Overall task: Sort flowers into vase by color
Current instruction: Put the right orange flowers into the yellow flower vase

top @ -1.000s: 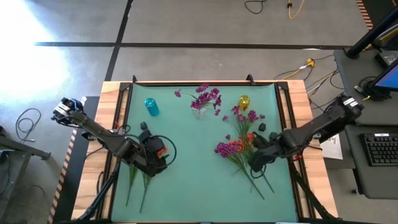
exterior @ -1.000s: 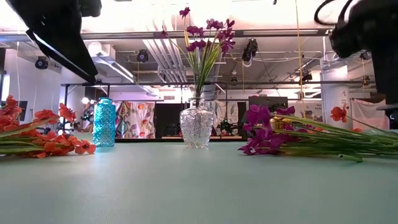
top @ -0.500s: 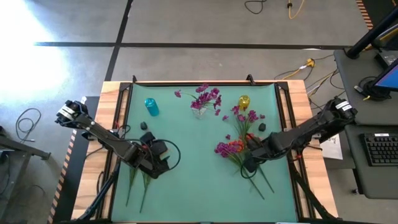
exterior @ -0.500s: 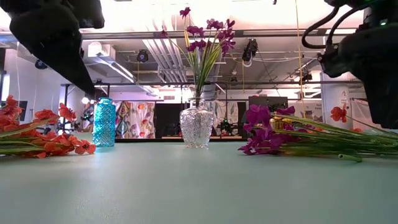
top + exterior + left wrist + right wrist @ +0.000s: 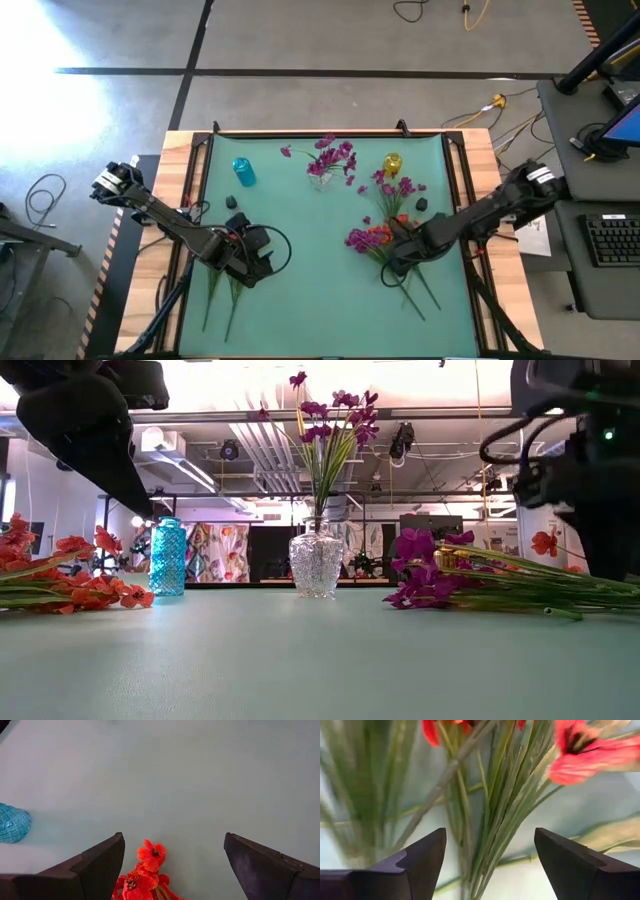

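My left gripper [image 5: 256, 254] [image 5: 172, 845] is open above the heads of a small bunch of orange-red flowers [image 5: 149, 856] whose green stems [image 5: 215, 292] lie on the mat toward the near-left corner. My right gripper [image 5: 398, 258] [image 5: 490, 840] is open and low over a mixed pile of magenta and orange-red flowers [image 5: 372, 238]; its fingers stand on either side of several green stems [image 5: 492, 815]. A clear vase [image 5: 320, 172] [image 5: 316, 565] holds magenta flowers. A blue vase [image 5: 243, 172] and a yellow vase [image 5: 392, 163] stand near the far edge.
Two small dark buds [image 5: 232, 202] [image 5: 421, 204] lie on the green mat. More magenta flowers [image 5: 392, 188] lie beside the yellow vase. The mat's middle [image 5: 310, 260] between the two arms is bare. Wooden table borders [image 5: 175, 180] flank the mat.
My right gripper has moved toward the table's left and come down over the stems of the mixed pile. My left gripper has shifted slightly over the orange-red bunch. The flowers and vases stand as before.
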Robot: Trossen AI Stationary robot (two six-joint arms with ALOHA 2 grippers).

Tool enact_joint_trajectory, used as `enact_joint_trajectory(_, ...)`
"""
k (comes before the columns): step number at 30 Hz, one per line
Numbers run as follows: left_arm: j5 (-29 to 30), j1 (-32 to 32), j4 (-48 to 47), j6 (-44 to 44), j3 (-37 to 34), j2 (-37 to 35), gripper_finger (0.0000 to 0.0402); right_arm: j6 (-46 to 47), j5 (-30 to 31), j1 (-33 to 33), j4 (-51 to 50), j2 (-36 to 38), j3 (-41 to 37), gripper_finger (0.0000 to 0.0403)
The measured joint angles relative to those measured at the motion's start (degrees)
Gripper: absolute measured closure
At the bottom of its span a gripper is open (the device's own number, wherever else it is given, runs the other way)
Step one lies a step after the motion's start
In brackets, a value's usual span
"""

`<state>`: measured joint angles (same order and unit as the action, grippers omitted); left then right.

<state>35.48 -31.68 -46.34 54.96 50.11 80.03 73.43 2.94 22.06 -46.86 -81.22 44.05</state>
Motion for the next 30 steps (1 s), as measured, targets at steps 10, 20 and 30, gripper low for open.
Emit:
enact_joint_trajectory(10, 0.0, 0.0, 0.3, 0.2, 0.0, 0.0, 0.0075, -2.8, -1.4, 0.0, 2.4, -3.9, 0.2, 0.0160)
enact_joint_trajectory(20, 0.0, 0.0, 0.3, 0.2, 0.0, 0.0, 0.0075, -2.8, -3.4, 0.0, 1.7, -0.7, -0.1, 0.0294)
enact_joint_trajectory(30, 0.0, 0.0, 0.4, 0.2, 0.0, -0.1, 0.0075, -3.0, -10.4, 0.0, -1.3, 4.6, -0.1, 0.0385)
